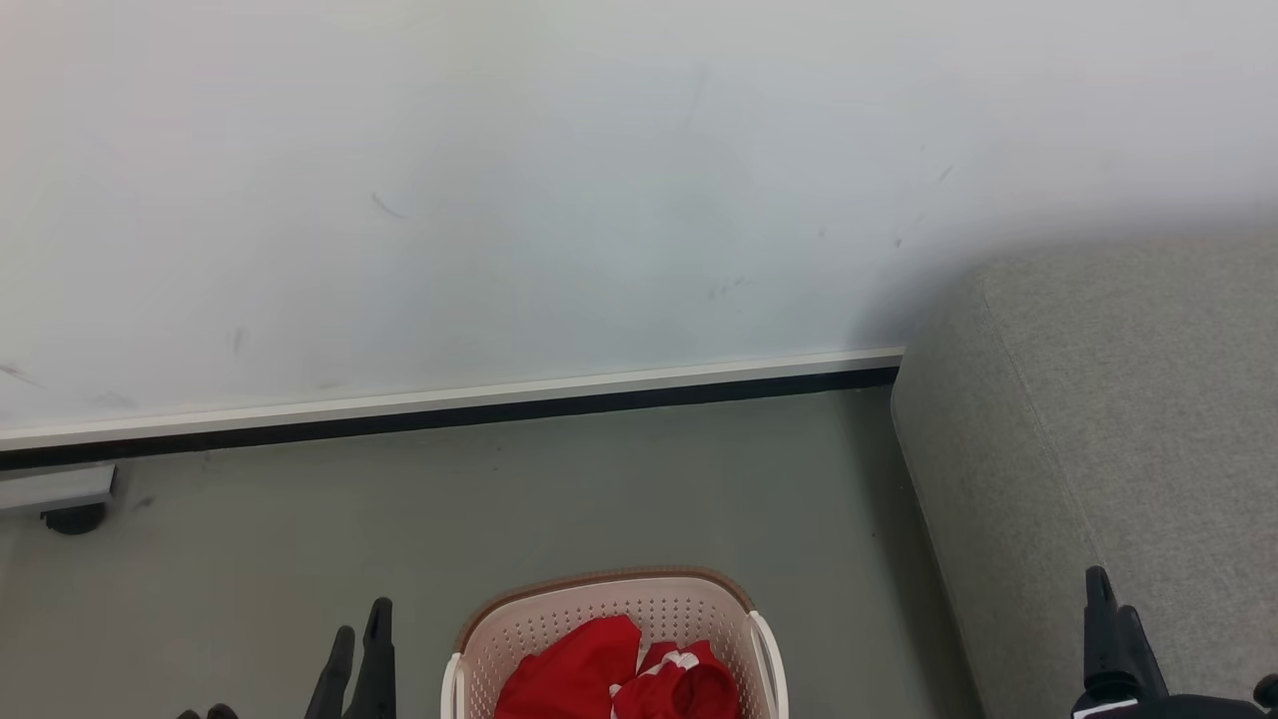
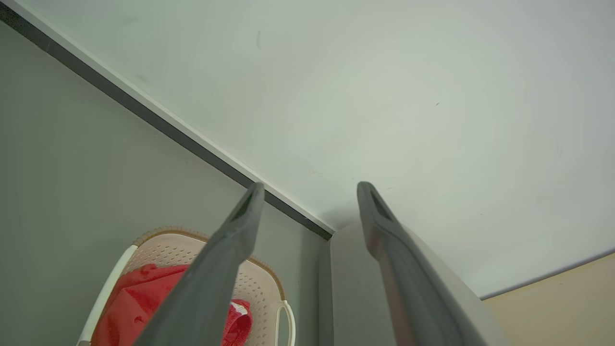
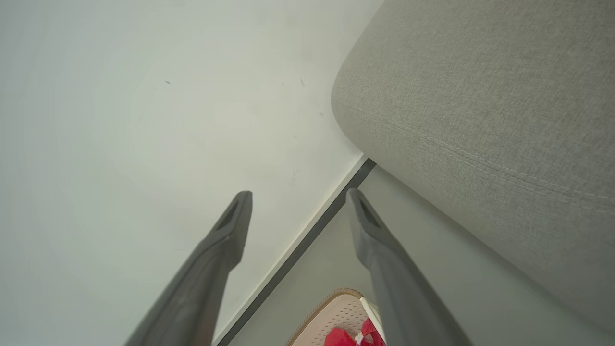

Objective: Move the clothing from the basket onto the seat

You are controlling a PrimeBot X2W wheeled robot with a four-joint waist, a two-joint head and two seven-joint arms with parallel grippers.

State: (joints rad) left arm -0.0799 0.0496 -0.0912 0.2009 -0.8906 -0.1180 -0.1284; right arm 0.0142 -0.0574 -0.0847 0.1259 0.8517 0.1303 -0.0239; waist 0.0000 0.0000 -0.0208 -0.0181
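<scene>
Red clothing [image 1: 579,667] is lying bunched in the cream perforated basket [image 1: 599,583], with both claws hanging empty.
The basket is standing on the grey floor [image 1: 300,539] near the white wall [image 1: 499,200], to the left of the grey seat [image 1: 1118,419] and apart from it. The left gripper [image 1: 362,619] is hovering just beside the basket's left side, its 2 fingers standing apart and gripping nothing. The right gripper [image 1: 1111,597] is hovering over the seat's near edge, its 2 fingers also spread and empty.

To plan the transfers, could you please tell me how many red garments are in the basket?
2. A plain red garment lies in the left half of the basket; a white-trimmed garment is bunched to its right. Others may be hidden underneath.
</scene>
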